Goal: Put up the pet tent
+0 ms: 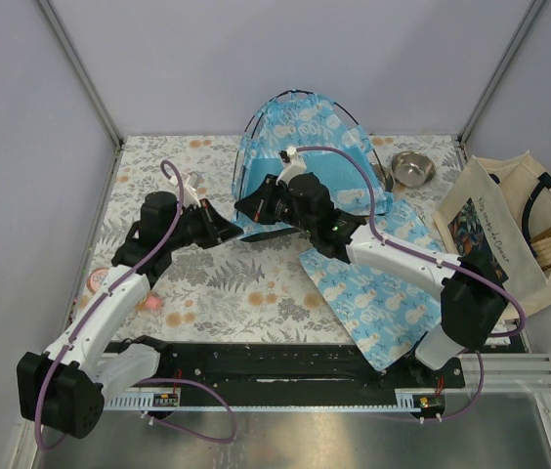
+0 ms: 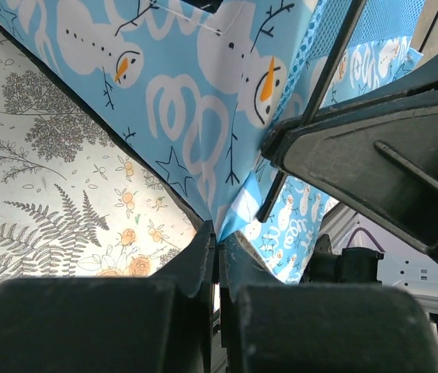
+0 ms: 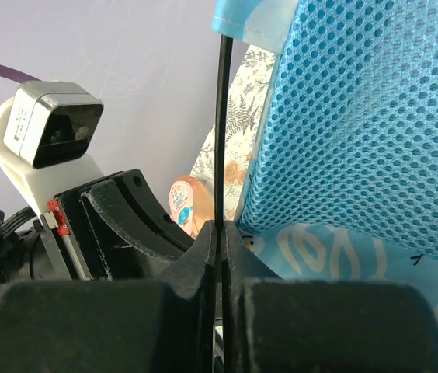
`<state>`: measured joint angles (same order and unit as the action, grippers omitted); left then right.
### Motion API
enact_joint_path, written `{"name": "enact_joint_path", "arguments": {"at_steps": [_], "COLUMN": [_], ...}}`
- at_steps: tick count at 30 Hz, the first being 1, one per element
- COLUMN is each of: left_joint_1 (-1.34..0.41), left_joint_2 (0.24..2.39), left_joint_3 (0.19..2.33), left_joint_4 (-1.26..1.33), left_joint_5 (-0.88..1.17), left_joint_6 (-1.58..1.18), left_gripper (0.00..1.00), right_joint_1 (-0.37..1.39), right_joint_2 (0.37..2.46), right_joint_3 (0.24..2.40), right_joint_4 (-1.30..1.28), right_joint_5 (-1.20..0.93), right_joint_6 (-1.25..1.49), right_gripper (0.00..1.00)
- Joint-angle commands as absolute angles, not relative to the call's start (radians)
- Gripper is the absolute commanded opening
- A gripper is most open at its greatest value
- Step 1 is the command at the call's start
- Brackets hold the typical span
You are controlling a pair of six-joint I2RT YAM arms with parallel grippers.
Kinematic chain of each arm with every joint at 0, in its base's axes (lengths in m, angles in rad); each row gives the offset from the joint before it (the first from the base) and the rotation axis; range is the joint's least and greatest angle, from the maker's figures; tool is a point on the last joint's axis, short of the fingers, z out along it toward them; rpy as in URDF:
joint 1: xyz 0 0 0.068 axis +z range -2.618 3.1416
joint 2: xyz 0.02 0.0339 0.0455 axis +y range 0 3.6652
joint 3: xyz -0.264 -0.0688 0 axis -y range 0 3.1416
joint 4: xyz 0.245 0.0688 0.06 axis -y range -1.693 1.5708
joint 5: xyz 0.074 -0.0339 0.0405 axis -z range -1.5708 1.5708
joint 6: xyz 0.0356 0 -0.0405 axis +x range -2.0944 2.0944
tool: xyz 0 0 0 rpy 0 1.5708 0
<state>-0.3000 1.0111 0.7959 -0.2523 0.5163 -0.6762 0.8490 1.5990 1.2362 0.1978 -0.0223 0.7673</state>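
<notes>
The pet tent point(image 1: 305, 147) stands at the back centre of the table, light-blue snowman print with black poles arching over it. My left gripper point(image 1: 229, 231) is at its front-left corner, shut on the tent's fabric corner point(image 2: 220, 217). My right gripper point(image 1: 249, 206) is right beside it, shut on a thin black pole point(image 3: 220, 116) that runs up along the blue mesh panel point(image 3: 359, 124). The right gripper's fingers point(image 2: 374, 148) and the pole point(image 2: 312, 101) show in the left wrist view. The left gripper's fingers point(image 3: 126, 217) show in the right wrist view.
A flat matching blue mat point(image 1: 383, 283) lies under the right arm. A steel bowl point(image 1: 412, 168) sits at the back right, a cream tote bag point(image 1: 520, 234) at the right edge. A small pink thing point(image 1: 148, 303) and a round item point(image 1: 95, 281) lie on the left.
</notes>
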Motion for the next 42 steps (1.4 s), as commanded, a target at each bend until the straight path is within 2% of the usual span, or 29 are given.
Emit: {"name": "enact_joint_path", "arguments": {"at_steps": [1,31,42], "left_joint_1": [-0.310,-0.310,-0.310], "left_joint_2": [0.980,0.939,0.954], "left_joint_3": [0.732,0.713,0.749], "left_joint_4": [-0.568,-0.551,-0.459], "left_joint_5": [0.673,0.722,0.762], "left_joint_6": [-0.614,-0.610,-0.653], "left_gripper": [0.00,0.00,0.00], "right_joint_1": [0.692,0.672,0.681], "right_joint_2": [1.589,1.658,1.628], "right_joint_3": [1.304,1.319,1.223], "right_joint_4": [0.399,0.430,0.475], "right_joint_5": [0.304,0.258,0.155], "right_joint_6": [0.730,0.752,0.718], "right_gripper": [0.00,0.00,0.00]}}
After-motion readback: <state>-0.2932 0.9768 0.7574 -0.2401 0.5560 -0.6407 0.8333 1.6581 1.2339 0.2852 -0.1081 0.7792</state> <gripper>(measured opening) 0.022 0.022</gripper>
